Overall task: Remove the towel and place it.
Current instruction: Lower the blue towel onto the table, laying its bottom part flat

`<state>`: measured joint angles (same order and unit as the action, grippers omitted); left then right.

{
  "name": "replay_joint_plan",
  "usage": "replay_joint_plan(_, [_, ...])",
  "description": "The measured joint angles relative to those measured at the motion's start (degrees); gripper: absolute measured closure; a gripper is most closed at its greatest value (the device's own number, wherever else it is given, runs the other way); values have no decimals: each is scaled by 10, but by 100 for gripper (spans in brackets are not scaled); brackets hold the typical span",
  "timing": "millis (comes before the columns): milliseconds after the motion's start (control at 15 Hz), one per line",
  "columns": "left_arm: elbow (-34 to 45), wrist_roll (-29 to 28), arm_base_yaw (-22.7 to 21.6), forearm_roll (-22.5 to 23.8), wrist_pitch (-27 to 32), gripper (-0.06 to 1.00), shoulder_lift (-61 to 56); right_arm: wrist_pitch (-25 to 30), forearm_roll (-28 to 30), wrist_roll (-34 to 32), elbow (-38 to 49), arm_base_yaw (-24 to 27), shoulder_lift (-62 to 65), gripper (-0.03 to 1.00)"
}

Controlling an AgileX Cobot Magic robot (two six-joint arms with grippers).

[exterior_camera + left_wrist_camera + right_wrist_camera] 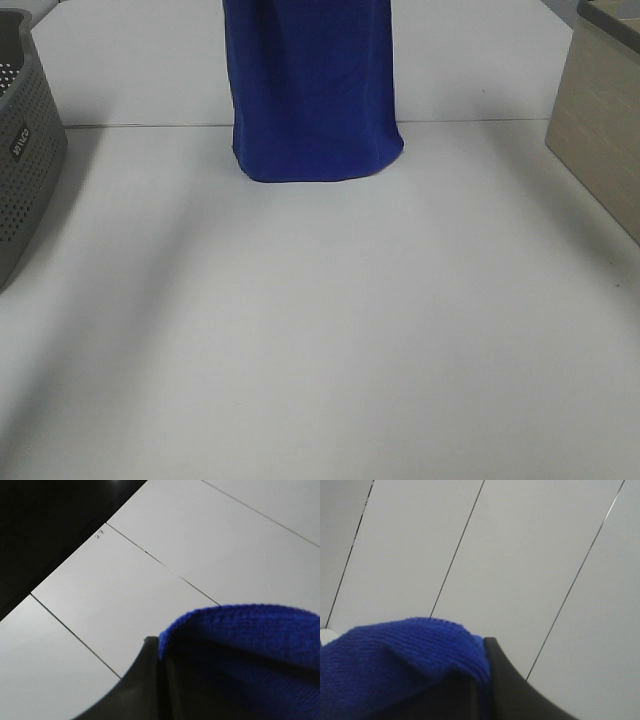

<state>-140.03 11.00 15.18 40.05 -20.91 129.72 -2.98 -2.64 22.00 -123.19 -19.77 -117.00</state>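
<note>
1. The left tool [159,649] is clenched on a fold of the towel [250,650]. In its wrist view we see the dark jaws pressed together with no gap, and the royal-blue cloth bulges out right beside them.
2. The right tool [483,655] is clenched on the towel [395,665] too. A rounded hump of blue, finely ribbed cloth sits against the dark jaw and touches it.
3. Behind both tools we see mostly white panels [125,580] divided by thin dark seams. In the left wrist view a dark, curved zone borders those panels.
4. In the exterior high view neither tool appears. The towel [312,90] hangs down from the top edge of the frame, slightly left of centre, as a tall, smooth blue sheet. Its rounded lower hem ends in the upper part of the frame.
5. That hem lies over the white surface [320,330], just below a thin line that crosses the frame from side to side. We cannot tell whether the hem touches the surface.
6. A grey perforated basket [25,170] stands at the left edge of the frame, partly cut off and well apart from the towel.
7. A beige box [600,130] stands at the upper right edge, also cut off and well apart from the towel.
</note>
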Motion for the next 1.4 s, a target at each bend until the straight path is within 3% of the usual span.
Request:
replay_joint_plan(333, [-89, 1, -37, -38, -1, 94, 68, -62, -1, 0, -22, 11, -48, 95])
replay_joint_plan(533, [-96, 7, -42, -46, -28, 94, 74, -58, -1, 0, -121, 11, -91, 95])
replay_joint_plan(1067, [-109, 11, -52, -66, -42, 94, 75, -37, -1, -5, -128, 25, -92, 95])
replay_joint_plan(1267, [-109, -14, -50, -61, -10, 94, 75, 79, -9, -7, -128, 25, -92, 95])
replay_joint_plan(1400, [-109, -91, -42, -42, 53, 94, 70, 167, -19, -14, -128, 25, -85, 95])
